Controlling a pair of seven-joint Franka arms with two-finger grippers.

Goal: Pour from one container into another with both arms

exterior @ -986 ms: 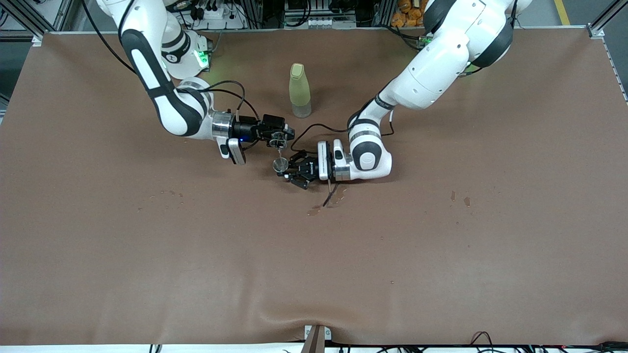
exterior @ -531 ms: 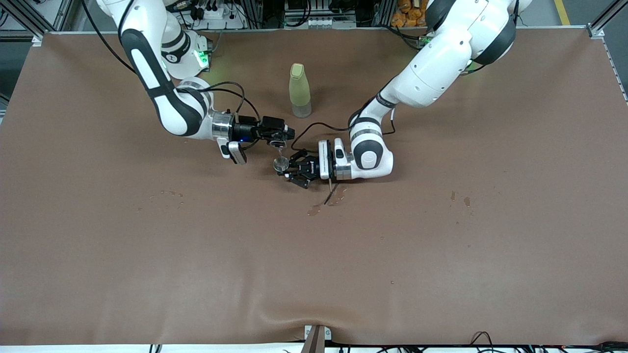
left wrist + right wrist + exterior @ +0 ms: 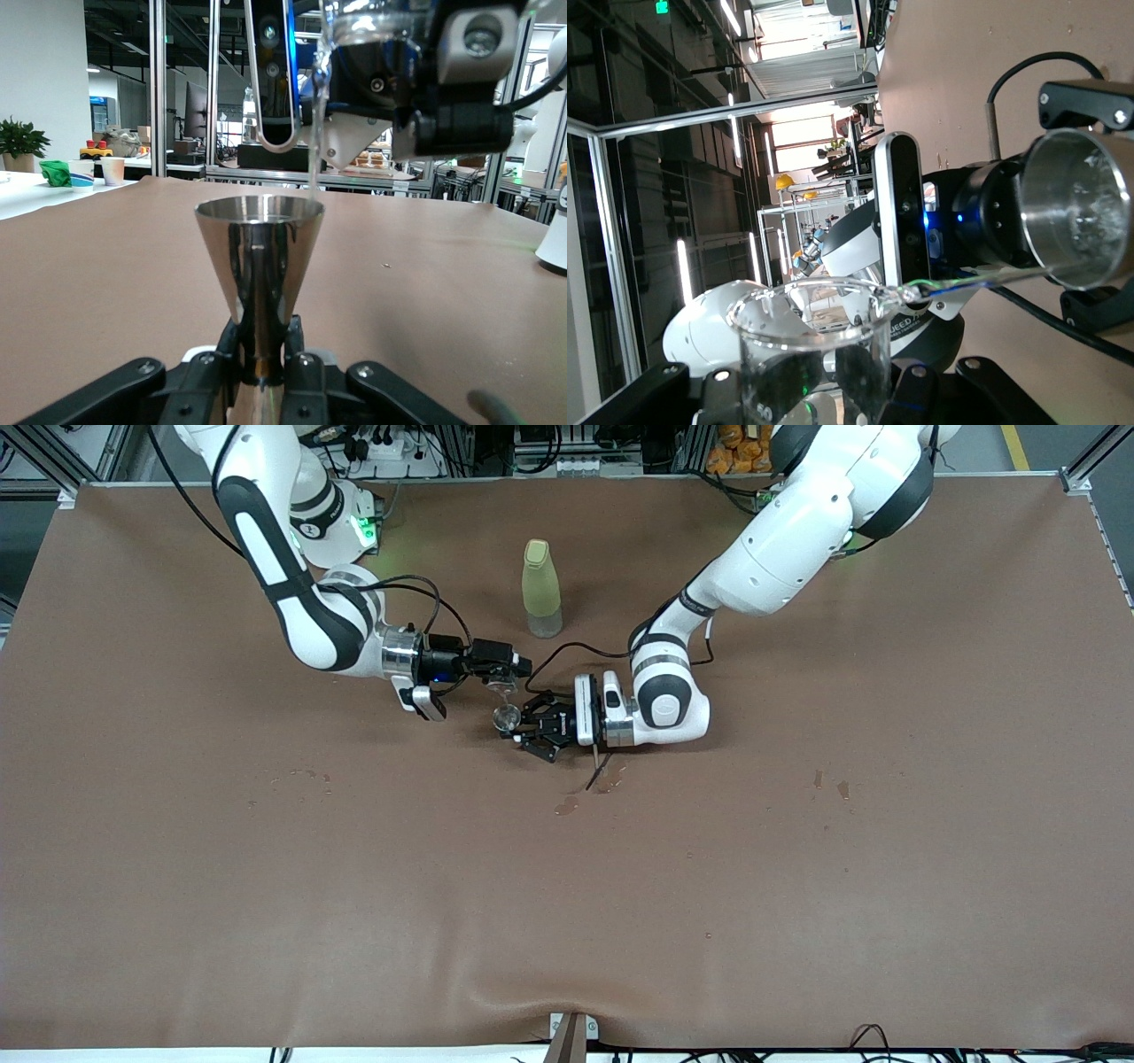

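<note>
One silver cup (image 3: 259, 266) in left gripper (image 3: 532, 735), one glass cup (image 3: 811, 354) in right gripper (image 3: 509, 676), one bottle (image 3: 540, 589)

You are looking at two white arms with black joint bands, black grippers, black cables looping at the wrists, and green lights glowing near their bases.

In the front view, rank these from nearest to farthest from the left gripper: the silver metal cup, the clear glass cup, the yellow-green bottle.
1. Silver metal cup: gripped by the left gripper.
2. Clear glass cup: tilted above the metal cup, held by the right gripper.
3. Yellow-green bottle: standing on the table, toward the robots' bases.
</note>
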